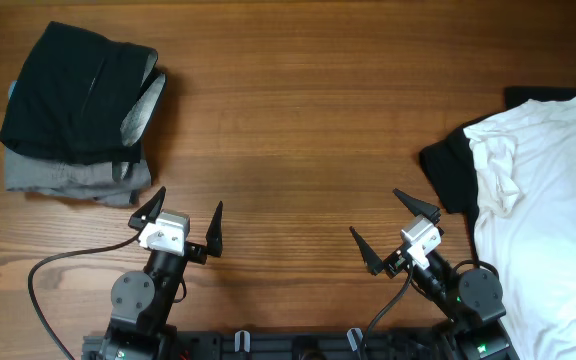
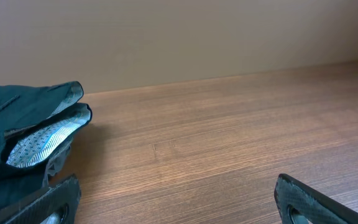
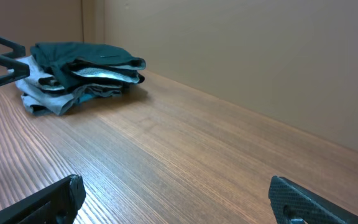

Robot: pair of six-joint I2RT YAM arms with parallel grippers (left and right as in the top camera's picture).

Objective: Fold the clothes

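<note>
A large white T-shirt [image 1: 548, 210] lies unfolded at the right edge of the table, over a black garment [image 1: 453, 170]. A stack of folded clothes sits at the far left: a black garment [image 1: 73, 90] on top of a grey one [image 1: 63, 178]. The stack also shows in the left wrist view [image 2: 23, 137] and the right wrist view [image 3: 79, 74]. My left gripper [image 1: 183, 218] is open and empty near the front edge, just below the stack. My right gripper [image 1: 396, 232] is open and empty, left of the white T-shirt.
The wooden table [image 1: 298, 120] stretches between the stack and the pile. A plain wall [image 2: 179, 37] runs behind the table. The arm bases and cables [image 1: 48, 280] sit at the front edge.
</note>
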